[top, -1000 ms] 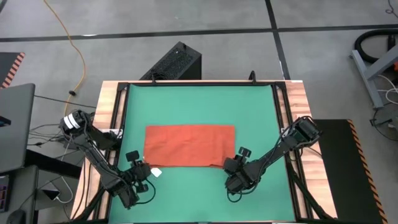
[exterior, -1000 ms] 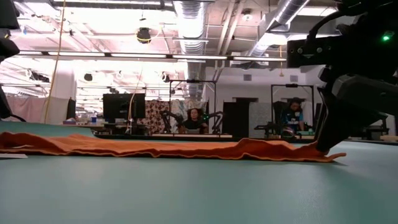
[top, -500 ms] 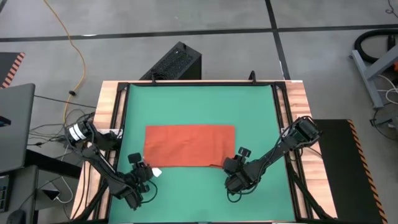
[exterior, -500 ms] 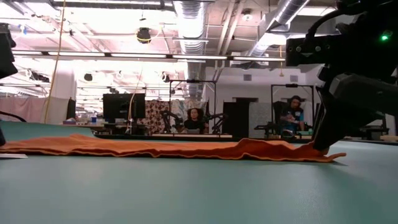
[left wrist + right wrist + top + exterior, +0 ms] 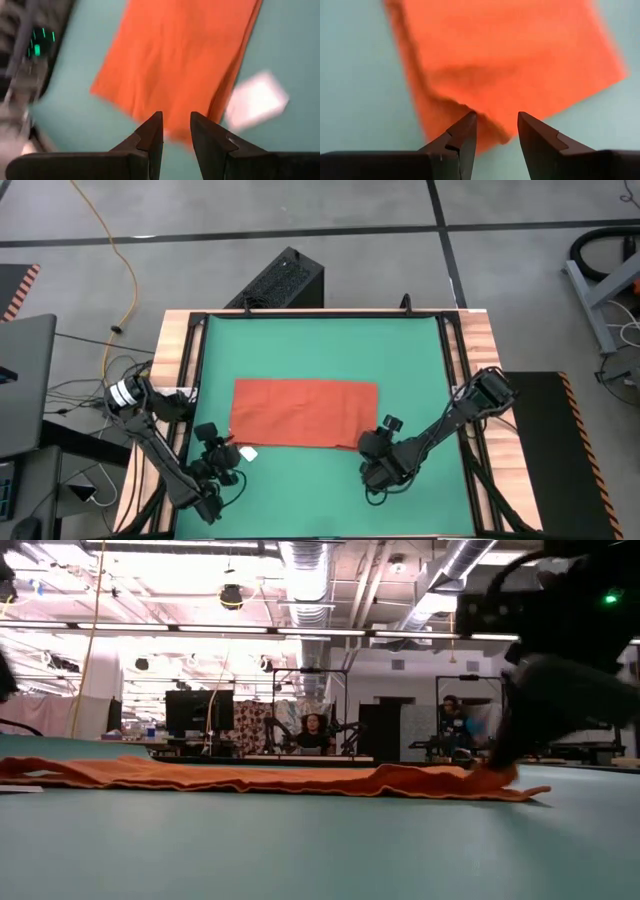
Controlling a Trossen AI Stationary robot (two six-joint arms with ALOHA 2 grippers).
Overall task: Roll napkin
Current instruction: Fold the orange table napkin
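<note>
The orange-red napkin [image 5: 305,415] lies spread flat on the green mat [image 5: 320,345], its long side running left to right. Its white tag [image 5: 248,453] rests on the mat at the near left corner. My left gripper [image 5: 228,448] hovers open over that corner [image 5: 150,107], fingers slanting down, touching nothing. My right gripper [image 5: 365,442] stands open at the napkin's near right corner [image 5: 492,132], which lies between its two fingers [image 5: 462,132]. In the low view the napkin [image 5: 250,778] is a low ridge, with my right gripper [image 5: 497,762] at its right end. My right gripper slants down from the table's near right side, one finger on either side of the napkin's near right corner [image 5: 495,131]. I cannot tell whether the fingers touch the cloth. The napkin lies on the mat, slack.
Wooden strips and black rails [image 5: 185,380] edge the mat on both sides. A black box [image 5: 285,280] stands beyond the far edge and a laptop [image 5: 25,380] sits off to the left. Bare mat lies far and near of the napkin. People [image 5: 315,730] sit in the room behind.
My left gripper has risen a little off the mat beside the napkin's near left corner, shifted slightly toward the table's left edge and tipped. My right gripper has turned a little at the wrist over the near right corner. The napkin has stayed flat.
</note>
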